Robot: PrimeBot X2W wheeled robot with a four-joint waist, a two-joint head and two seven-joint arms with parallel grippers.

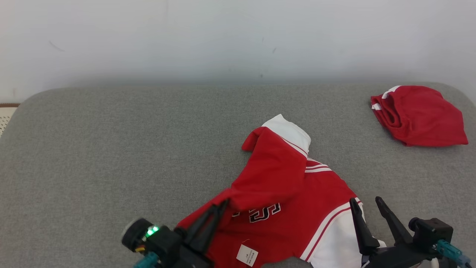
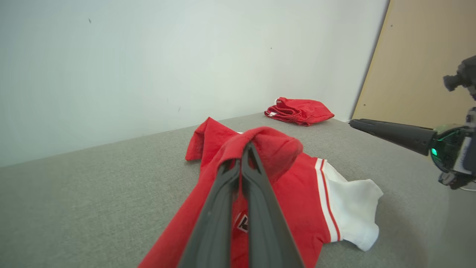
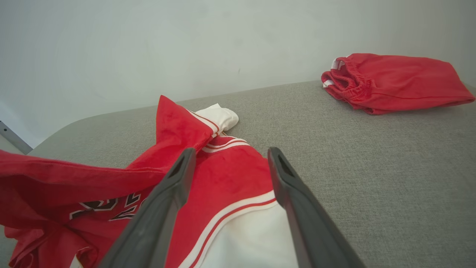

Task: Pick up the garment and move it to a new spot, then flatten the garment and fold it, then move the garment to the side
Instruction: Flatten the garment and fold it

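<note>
Surface (image 1: 111, 149) lies open leftward; garment (image 1: 282, 208) covers front centre, red shorts (image 1: 418, 115) far right.

Left tool (image 1: 222, 204) clamped tight, right tool (image 1: 365, 201) splayed.

The desk (image 1: 111, 156) is covered in grey woven fabric, has rounded far corners, and stands against a pale wall. A crumpled red garment (image 1: 293, 219) with white sleeves and striped trim lies at its near edge, right of the middle, with black lettering and a white label showing. Folded red shorts (image 1: 420, 115) with white trim lie in the far right corner, well apart from it.
</note>
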